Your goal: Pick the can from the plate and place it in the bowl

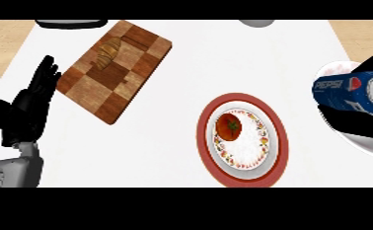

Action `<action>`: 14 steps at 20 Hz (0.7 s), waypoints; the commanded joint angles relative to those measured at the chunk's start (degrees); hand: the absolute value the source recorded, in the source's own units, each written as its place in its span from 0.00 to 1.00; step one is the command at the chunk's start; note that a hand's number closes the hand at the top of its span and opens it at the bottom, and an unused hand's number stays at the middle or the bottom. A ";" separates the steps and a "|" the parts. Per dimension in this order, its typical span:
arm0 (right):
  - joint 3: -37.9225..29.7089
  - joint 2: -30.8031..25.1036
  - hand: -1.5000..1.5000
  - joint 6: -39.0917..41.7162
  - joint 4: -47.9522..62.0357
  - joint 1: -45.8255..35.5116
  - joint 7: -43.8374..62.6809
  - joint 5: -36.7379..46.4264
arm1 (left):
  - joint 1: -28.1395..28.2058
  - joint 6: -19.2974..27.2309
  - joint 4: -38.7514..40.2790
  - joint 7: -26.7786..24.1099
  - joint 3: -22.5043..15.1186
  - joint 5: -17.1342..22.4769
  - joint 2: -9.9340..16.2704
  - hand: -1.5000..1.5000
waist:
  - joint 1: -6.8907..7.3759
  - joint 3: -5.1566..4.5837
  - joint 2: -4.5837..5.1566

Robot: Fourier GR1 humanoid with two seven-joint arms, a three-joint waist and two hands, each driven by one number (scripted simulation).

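- At 5 o'clock from centre I see a white bowl [244,137] with a speckled rim on a red round mat [207,147], a smooth red tomato [229,126] inside it.
- At 9 o'clock my left hand [29,108] rests released, fingers straight and up.
- At 3 o'clock the blue can [348,88] lies tilted over the plate [331,71]; black parts of my right hand [350,120] sit just under it, and I cannot tell its grasp.
- At 11 o'clock sits a checkered wooden cutting board [116,71] bearing a flaky croissant [108,54].
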 commanded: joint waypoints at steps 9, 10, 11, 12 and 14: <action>-18.29 -5.16 1.00 -13.85 28.48 -2.28 -23.24 -11.62 | -0.87 1.08 0.75 -1.28 -1.15 -1.87 -2.52 0.50 | 0.89 0.09 0.44; -19.62 -7.54 1.00 -11.08 30.08 -3.79 -23.68 -13.61 | -2.61 -0.08 -2.60 4.86 -0.28 -0.73 -0.28 0.50 | 0.83 0.09 0.26; -18.86 -5.33 1.00 -16.05 32.05 -1.55 -26.77 -11.91 | 0.44 -0.90 -2.90 1.90 -0.71 -0.80 -0.92 0.50 | 0.85 0.08 0.25; -20.40 -7.67 1.00 -15.01 35.41 -3.24 -29.67 -14.16 | -1.40 -0.28 -1.78 2.35 -0.85 -1.14 -1.33 0.50 | 0.75 0.07 0.27; -20.41 -9.79 1.00 -15.63 42.13 -6.36 -31.44 -13.33 | -2.26 -1.49 0.54 0.87 1.01 -0.17 -0.05 0.50 | 0.83 0.05 0.29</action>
